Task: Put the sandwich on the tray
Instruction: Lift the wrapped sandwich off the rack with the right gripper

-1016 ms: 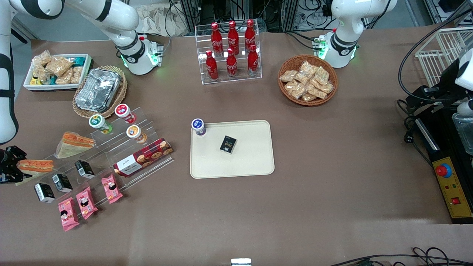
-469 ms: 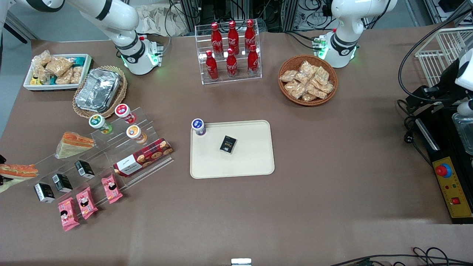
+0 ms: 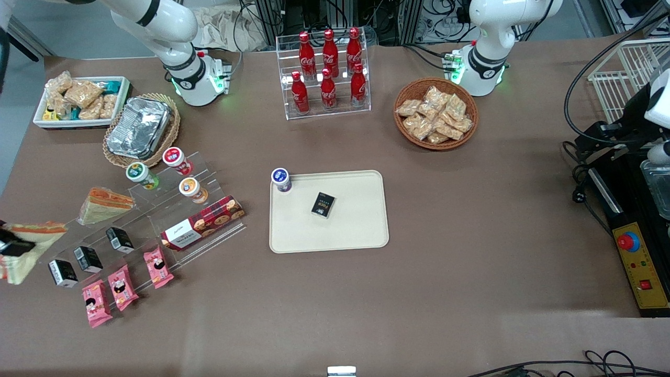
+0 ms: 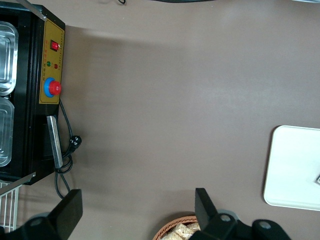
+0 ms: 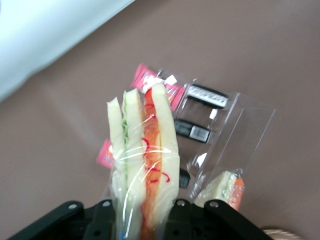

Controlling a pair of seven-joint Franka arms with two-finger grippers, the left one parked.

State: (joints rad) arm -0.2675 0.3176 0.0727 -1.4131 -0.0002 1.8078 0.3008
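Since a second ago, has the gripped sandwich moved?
Yes. The sandwich, held in the gripper, has turned and shifted nearer the front camera, judged against the black packets.

Glossy clear wrap on sandwich (image 5: pixel 145 165); matt cream plastic tray (image 3: pixel 356 230).

White arm (image 3: pixel 157 23) — black hand (image 5: pixel 145 220)

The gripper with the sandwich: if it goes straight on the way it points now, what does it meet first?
Judging by the right wrist view, the gripper, jaws shut on the sandwich, points down at the clear display stand with its pink snack packets and black boxes. Probably those come first; depth is unclear.
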